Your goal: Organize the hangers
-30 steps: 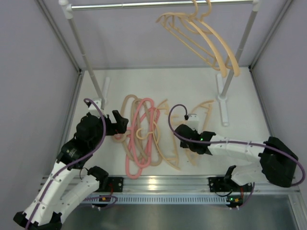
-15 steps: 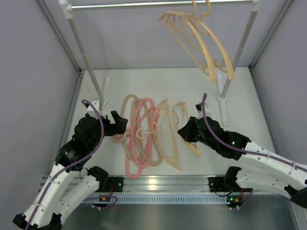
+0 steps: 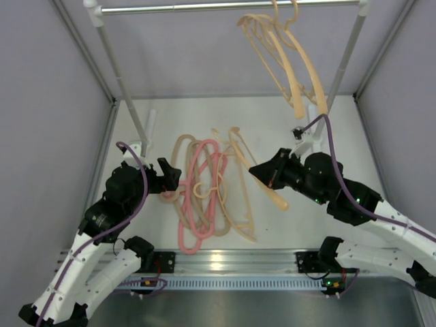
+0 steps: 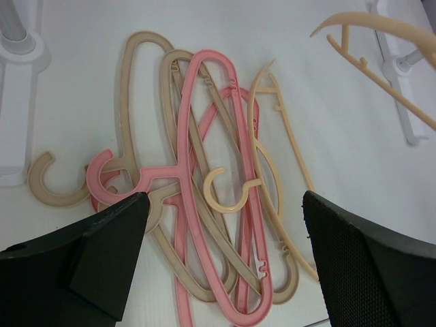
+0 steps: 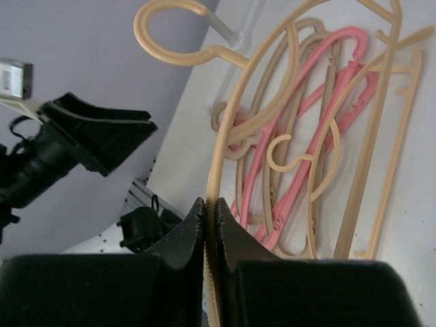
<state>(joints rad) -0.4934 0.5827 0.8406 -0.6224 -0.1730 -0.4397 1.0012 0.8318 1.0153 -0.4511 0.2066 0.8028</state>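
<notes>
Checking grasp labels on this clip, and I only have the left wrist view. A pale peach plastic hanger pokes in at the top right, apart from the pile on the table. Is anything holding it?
Observer: Yes. The right wrist view shows the right gripper with its jaws shut on the curved shoulder of that pale peach plastic hanger.
Operator: Are any hangers up on a rack yet?
Observer: Yes. The top view shows at least two pale peach plastic hangers hooked near the right end of the grey metal rail.
</notes>
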